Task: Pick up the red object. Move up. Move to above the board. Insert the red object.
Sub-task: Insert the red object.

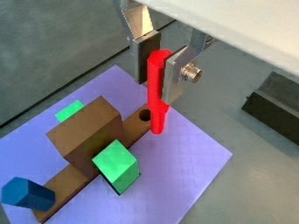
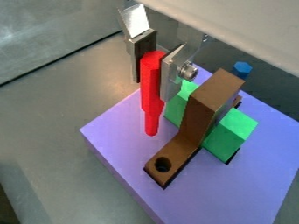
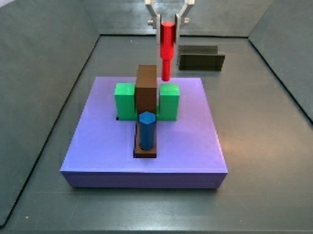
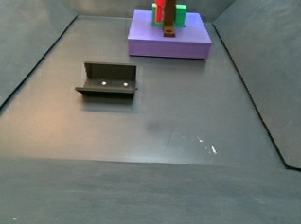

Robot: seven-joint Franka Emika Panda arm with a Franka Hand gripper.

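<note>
My gripper (image 1: 158, 83) is shut on the red object (image 1: 158, 112), a short bright red peg held upright by its upper end. It hangs above the lavender board (image 1: 187, 166). Its lower tip is just above and beside the hole (image 1: 145, 115) at the end of the brown bar (image 1: 84, 131). One wrist view shows this; in the other the gripper (image 2: 156, 74) holds the peg (image 2: 151, 109) over the board (image 2: 122, 140), some way from the hole (image 2: 163, 164). In a side view the gripper (image 3: 167, 16) and peg (image 3: 167, 41) hang over the board's (image 3: 98, 137) far edge.
Green blocks (image 3: 124, 99) (image 3: 170, 101) flank the brown bar (image 3: 146, 84), and a blue hexagonal peg (image 3: 145, 128) stands in its near end. The dark fixture (image 3: 202, 60) stands on the grey floor beyond the board; it also shows in a side view (image 4: 108, 79). Grey walls enclose the floor.
</note>
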